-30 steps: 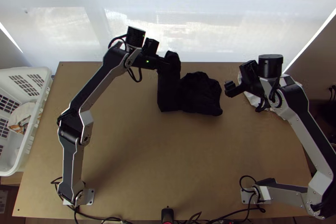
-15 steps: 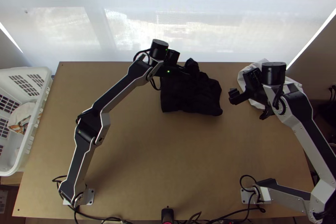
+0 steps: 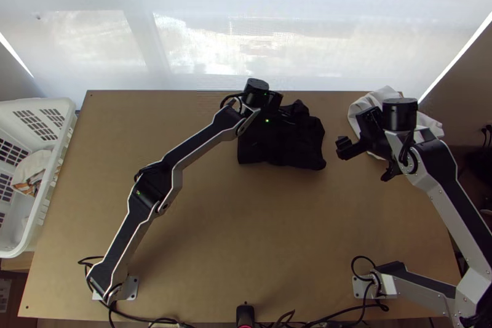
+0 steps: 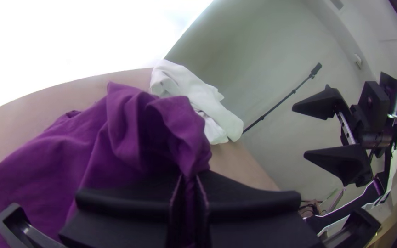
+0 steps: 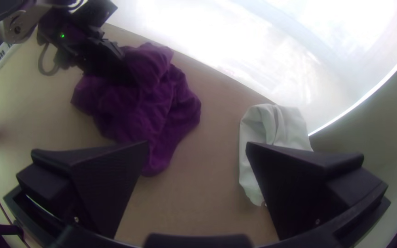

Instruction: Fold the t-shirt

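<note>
Toward the table's far side, my left gripper (image 3: 293, 117) is over the t-shirt (image 3: 289, 146), which looks black from above and lies bunched. Purple cloth of the t-shirt (image 4: 116, 133) rises between the fingers of my left gripper (image 4: 189, 183) in the left wrist view, pinched there. My right gripper (image 3: 342, 146) is apart from the t-shirt, to its right. In the right wrist view the t-shirt (image 5: 161, 110) lies crumpled beyond my right gripper (image 5: 196, 147), whose fingers stand wide apart with nothing between them.
A white cloth (image 3: 366, 106) lies at the table's far right corner, partly beneath the right arm. At the left edge stands a white basket (image 3: 46, 109) with some cloth inside. Cables run along the near edge of the table (image 3: 246, 236).
My left gripper has moved right and slightly nearer, carrying the held part of the t-shirt over the rest. The right gripper has shifted slightly right and nearer, off the white cloth's far part.
</note>
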Motion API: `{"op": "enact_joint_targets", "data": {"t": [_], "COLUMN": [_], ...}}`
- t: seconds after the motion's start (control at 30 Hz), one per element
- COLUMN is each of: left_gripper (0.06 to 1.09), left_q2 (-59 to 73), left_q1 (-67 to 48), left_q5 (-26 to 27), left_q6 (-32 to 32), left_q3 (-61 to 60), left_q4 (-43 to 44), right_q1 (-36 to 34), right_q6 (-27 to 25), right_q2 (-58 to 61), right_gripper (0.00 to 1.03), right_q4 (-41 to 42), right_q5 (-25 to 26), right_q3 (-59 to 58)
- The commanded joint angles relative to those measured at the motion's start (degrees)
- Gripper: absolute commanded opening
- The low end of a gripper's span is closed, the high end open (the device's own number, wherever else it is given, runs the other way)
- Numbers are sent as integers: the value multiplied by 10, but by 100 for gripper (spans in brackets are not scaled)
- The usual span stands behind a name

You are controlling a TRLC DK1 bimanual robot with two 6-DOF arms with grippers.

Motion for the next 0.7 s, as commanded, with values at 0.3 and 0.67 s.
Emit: {"op": "enact_joint_targets", "data": {"t": [0.3,0.67], "left_gripper": [103,103], "left_q2": [-47,-227], "left_q1": [7,122], "left_q5": [10,11], "left_q6": [-27,124], "left_q3": [-11,-47], "left_q4": [-31,-309], "right_q1": [6,85], "right_q6": [4,10], "right_q2": [-3,60], "right_gripper": [98,98], "right_q4": [5,55], "right_q5": [1,1], "right_q3": [-8,5]}}
